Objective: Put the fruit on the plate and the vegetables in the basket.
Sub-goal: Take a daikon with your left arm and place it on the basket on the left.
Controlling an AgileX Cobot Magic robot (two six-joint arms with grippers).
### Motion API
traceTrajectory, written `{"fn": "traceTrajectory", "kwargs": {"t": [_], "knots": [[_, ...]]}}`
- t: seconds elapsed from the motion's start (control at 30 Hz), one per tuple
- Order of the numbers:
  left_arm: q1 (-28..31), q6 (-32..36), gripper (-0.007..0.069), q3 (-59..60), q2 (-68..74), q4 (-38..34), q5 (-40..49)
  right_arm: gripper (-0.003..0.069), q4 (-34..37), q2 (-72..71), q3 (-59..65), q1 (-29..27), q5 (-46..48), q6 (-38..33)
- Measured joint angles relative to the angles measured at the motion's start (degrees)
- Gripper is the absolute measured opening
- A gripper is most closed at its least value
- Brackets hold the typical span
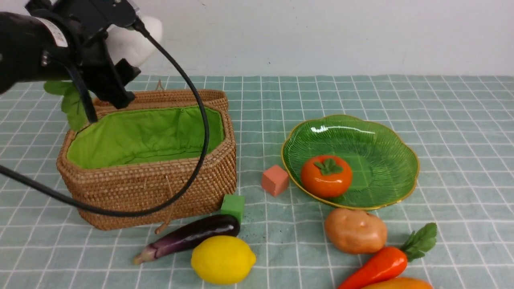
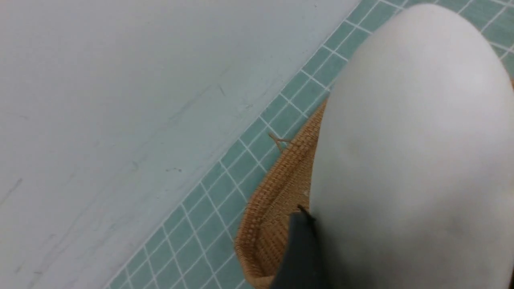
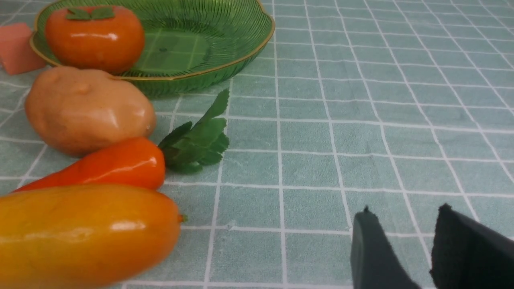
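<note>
At far left, high over the back-left rim of the basket (image 1: 152, 188): left gripper (image 1: 122, 82), clamped on the white radish (image 1: 138, 40), with green leaves hanging beside the arm. From the left wrist, one dark finger (image 2: 299, 249) pressed against that pale radish (image 2: 409, 160), wicker beneath. Below, lid (image 1: 180, 95) thrown back, bright green lining showing. By the basket's front right corner, a green cube (image 1: 233, 205), just behind the blunt end of the eggplant (image 1: 188, 237); close against the eggplant's near side, the lemon (image 1: 223, 259). Further right, a pink cube (image 1: 275, 180) just beside the plate (image 1: 377, 136). On the plate's left half, upright, the persimmon (image 1: 326, 176). In front of the plate, the potato (image 1: 355, 230), then the carrot (image 1: 379, 265), then the mango (image 1: 401, 283), cut off by the lower edge. Near mango and carrot, seen only from the right wrist: right gripper (image 3: 404, 212), low over the checked tablecloth (image 1: 441, 100), jaws narrowly parted, nothing between.
</note>
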Motion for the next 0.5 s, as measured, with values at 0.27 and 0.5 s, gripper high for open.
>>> {"fn": "traceTrajectory", "kwargs": {"t": [0.27, 0.5], "knots": [[-1.2, -0.1, 0.0522, 0.2, 9.3, 1.2, 0.4, 0.0241, 0.0, 0.0, 0.0, 0.0, 0.0, 0.0], [-1.2, -2.6, 0.0664, 0.2, 8.3, -2.6, 5.4, 0.0241, 0.0, 0.0, 0.0, 0.0, 0.0, 0.0]]}}
